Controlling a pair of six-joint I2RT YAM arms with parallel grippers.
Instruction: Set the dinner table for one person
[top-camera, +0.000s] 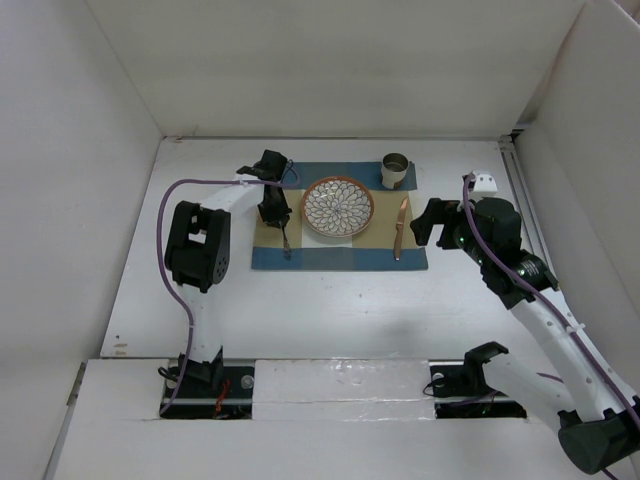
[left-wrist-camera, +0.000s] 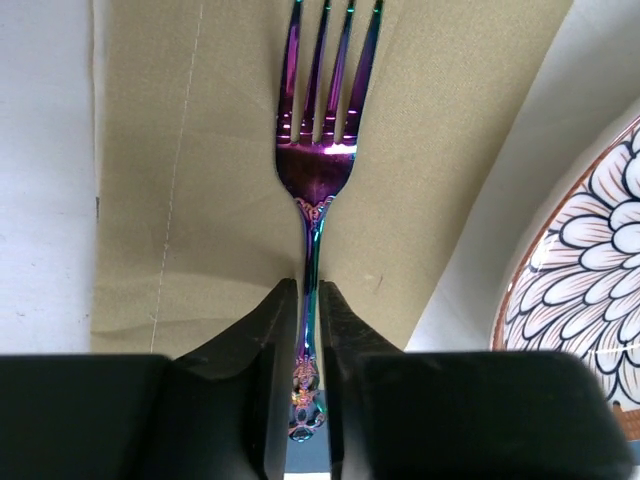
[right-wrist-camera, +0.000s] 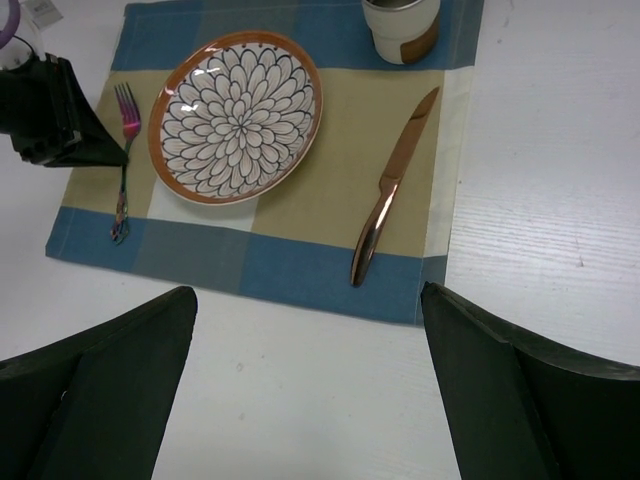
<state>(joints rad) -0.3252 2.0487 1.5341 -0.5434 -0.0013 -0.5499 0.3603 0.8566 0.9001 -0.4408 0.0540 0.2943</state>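
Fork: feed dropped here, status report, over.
Left hand astride fork handle, grip unclear. Right hand open, empty. Fork on placemat beside plate. Nothing in the way.

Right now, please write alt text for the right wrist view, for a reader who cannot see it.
A checked placemat on a white table holds a patterned plate, a fork left of it, a knife right of it and a cup at the far edge; the left gripper is at the fork.
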